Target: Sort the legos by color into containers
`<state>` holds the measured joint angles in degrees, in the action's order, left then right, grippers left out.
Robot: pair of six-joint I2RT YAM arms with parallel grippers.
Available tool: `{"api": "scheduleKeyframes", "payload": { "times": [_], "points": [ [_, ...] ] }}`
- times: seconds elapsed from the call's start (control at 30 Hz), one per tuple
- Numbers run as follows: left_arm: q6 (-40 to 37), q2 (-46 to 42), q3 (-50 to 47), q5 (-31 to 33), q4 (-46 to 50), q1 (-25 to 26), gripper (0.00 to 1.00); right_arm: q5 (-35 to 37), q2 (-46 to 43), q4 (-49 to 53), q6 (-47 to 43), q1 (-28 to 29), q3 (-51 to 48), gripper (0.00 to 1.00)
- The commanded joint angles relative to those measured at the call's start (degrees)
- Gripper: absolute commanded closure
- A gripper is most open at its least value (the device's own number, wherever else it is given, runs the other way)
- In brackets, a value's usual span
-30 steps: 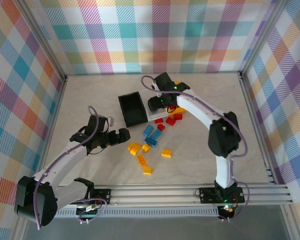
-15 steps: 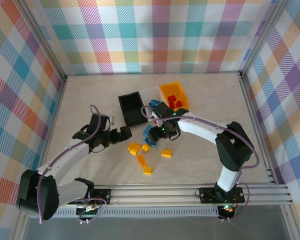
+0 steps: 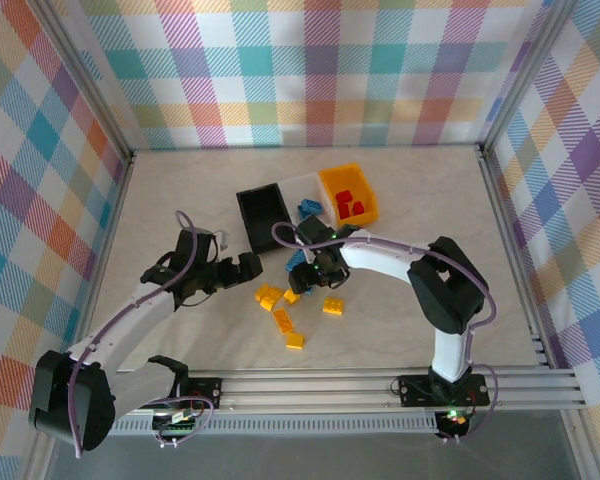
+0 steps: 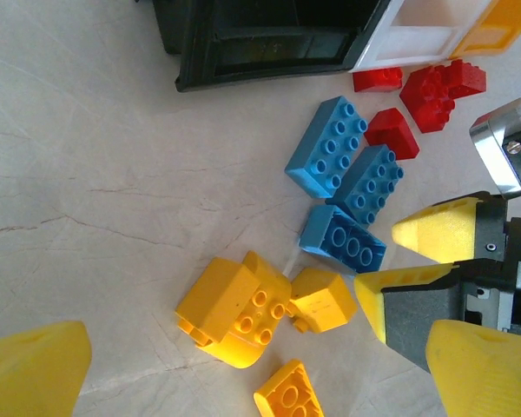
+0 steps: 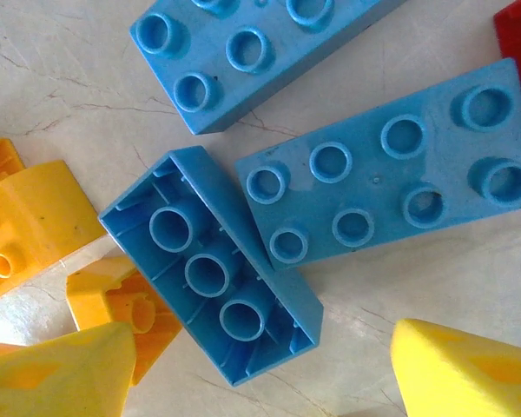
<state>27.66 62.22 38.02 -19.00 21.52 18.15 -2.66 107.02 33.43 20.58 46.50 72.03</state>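
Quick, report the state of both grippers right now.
Left gripper: open, holding nothing.
Right gripper: open, holding nothing, fingers poised either side of an upturned blue lego.

Tabletop (image 3: 180, 190): pale, marble-look, faint brown veins; matte, lightly scuffed in the wrist views (image 4: 87, 174).
Back wall (image 3: 300, 70): pastel plaid, upright behind the table.
Side walls: same plaid, left (image 3: 30, 200) and right (image 3: 580, 200).
Corner post (image 3: 85, 75): bare aluminium, slanting up from the table's far-left corner.
Near-edge rails (image 3: 320, 383): slotted aluminium, running across the front.
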Motion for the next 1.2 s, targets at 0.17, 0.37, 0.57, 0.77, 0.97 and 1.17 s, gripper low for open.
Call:
{"api": "scheduleKeyframes", "payload": {
  "times": [0.17,0.37,0.57,0.77,0.97,1.17],
  "points": [
    [-0.65,-1.20,-0.57,0.37,2.14,-0.40,0.01,-0.26,4.16,-0.17,-0.45,0.34,4.94,0.23],
    [-1.38,-1.84,-0.40,1.06,3.28,-0.49,0.01,-0.59,6.06,-0.12,-0.76,0.60,6.53,0.23],
    [-1.46,-1.71,-0.28,0.99,3.36,-0.49,0.01,0.77,7.89,1.20,-1.59,1.73,7.28,0.22],
    [-1.34,-1.58,-0.14,0.81,3.21,-0.49,0.01,3.82,6.54,2.01,-0.83,2.01,4.97,0.25],
    [-0.96,-1.54,-0.24,0.86,2.71,-0.49,0.01,10.51,0.73,3.83,1.91,1.43,-0.93,0.33],
    [-0.19,0.04,-0.05,-0.17,0.95,-0.49,0.01,13.42,-6.46,4.39,4.29,0.08,-7.23,0.44]
  ]
}}
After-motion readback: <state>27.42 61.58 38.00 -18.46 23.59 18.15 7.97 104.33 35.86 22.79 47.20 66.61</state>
